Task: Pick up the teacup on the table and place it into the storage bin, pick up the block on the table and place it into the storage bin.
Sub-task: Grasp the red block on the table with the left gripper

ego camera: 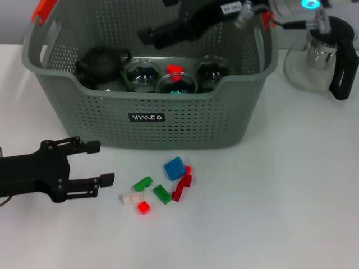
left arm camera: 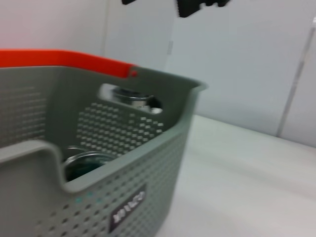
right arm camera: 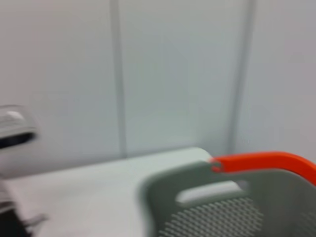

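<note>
The storage bin (ego camera: 168, 120), grey-green and perforated with orange-red handle tabs (ego camera: 44, 10), stands at the back of the table. Inside it are three glass teacups (ego camera: 177, 84), a black teapot (ego camera: 101, 63) and a red block (ego camera: 175, 70). Several loose blocks lie on the table in front of the bin, among them a blue one (ego camera: 175, 167), a red one (ego camera: 182, 188) and a green one (ego camera: 142, 183). My left gripper (ego camera: 102, 163) is open and empty, low over the table left of the blocks. My right gripper (ego camera: 152, 35) hangs above the bin's inside.
A glass kettle (ego camera: 328, 50) with a black handle stands right of the bin. The left wrist view shows the bin's front wall and label (left arm camera: 127, 210). The right wrist view shows the bin's rim and orange handle (right arm camera: 266, 160).
</note>
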